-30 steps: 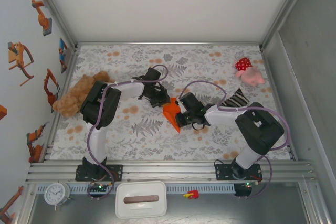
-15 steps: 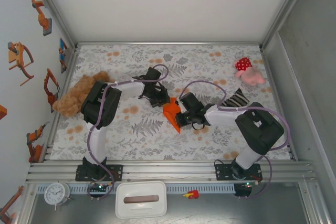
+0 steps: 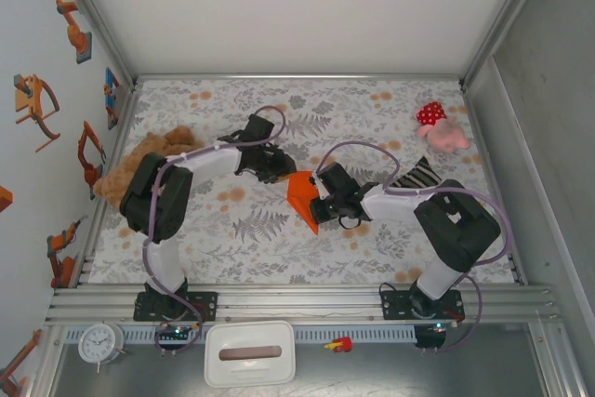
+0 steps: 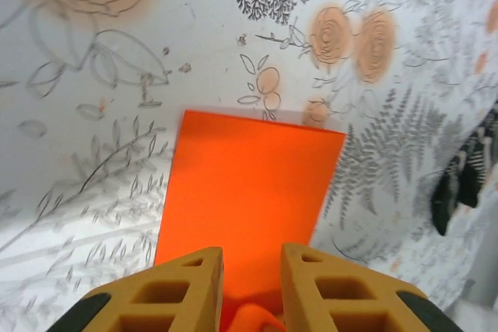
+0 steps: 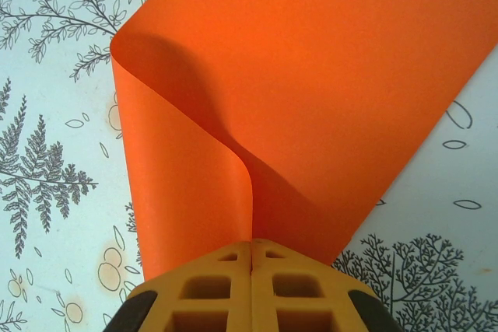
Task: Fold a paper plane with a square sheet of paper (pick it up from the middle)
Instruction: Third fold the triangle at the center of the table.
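Square sheet of paper [image 3: 299, 196] lies near the middle of the counter [image 3: 372, 104], between the two arms and well apart from the brown teddy bear [image 3: 130, 174] at the left edge and the polka-dot plush [image 3: 437, 125] at the far right. From above it reads as a compact orange shape with a point toward the near side, not yet a narrow dart.

The right gripper [image 3: 322, 204] has its jaws together, clamped on the sheet's right side. In the right wrist view [image 5: 251, 245] the paper [image 5: 311, 68] rises from the pinch in a soft rolled curl, one layer bending over another, with no pressed edge there.

The left gripper [image 3: 281, 174] sits at the sheet's far left. In the left wrist view [image 4: 251, 258] its jaws stand a little apart with the flat orange panel [image 4: 249, 184] running in between them; I judge that they are not squeezing it.

As for progress, the sheet seems to have been picked up and partly doubled, so the task is under way but far from done. How many creases are already set, I cannot tell. What appears to remain is to flatten this curl into a firm fold, form the nose and wings, and finish with a centre crease; no paper plane exists yet.
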`<state>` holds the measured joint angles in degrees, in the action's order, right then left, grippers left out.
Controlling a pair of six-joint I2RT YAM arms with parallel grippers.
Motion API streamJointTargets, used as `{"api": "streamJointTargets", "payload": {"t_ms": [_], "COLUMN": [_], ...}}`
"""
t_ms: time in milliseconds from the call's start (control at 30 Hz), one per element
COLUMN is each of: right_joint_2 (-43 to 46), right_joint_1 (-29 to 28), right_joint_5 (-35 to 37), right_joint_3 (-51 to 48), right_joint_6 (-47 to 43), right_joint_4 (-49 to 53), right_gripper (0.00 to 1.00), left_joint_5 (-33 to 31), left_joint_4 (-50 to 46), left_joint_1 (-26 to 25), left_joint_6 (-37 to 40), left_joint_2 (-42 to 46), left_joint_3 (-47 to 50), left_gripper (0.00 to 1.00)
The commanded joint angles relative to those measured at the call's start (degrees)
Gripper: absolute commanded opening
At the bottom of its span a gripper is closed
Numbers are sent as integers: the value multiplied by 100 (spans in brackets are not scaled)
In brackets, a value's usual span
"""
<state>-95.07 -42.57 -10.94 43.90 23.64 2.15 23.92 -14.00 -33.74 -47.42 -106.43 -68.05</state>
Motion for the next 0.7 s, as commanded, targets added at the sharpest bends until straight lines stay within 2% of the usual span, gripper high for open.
{"api": "streamJointTargets", "payload": {"t_ms": [0, 100, 200, 400, 667], "right_joint_2": [-139, -156, -174, -196, -223], "right_joint_1": [47, 47, 60, 64, 82], "right_joint_5": [93, 83, 83, 83, 83], "right_joint_3": [40, 49, 48, 40, 58], "right_joint_6": [71, 80, 92, 114, 122], "right_joint_4": [215, 215, 215, 215, 246], "right_gripper": [0, 0, 0, 0, 0], "left_joint_5": [11, 156, 105, -11, 69], "left_joint_4": [772, 1532, 1893, 2053, 2173], "left_joint_1": [-14, -114, -327, -776, -943], "left_joint_6": [-560, -963, -1215, -1508, -1683], "left_joint_2": [505, 807, 960, 821, 589], "left_joint_3": [598, 1203, 1520, 1751, 1881], "left_gripper": [28, 28, 24, 16, 12]}}
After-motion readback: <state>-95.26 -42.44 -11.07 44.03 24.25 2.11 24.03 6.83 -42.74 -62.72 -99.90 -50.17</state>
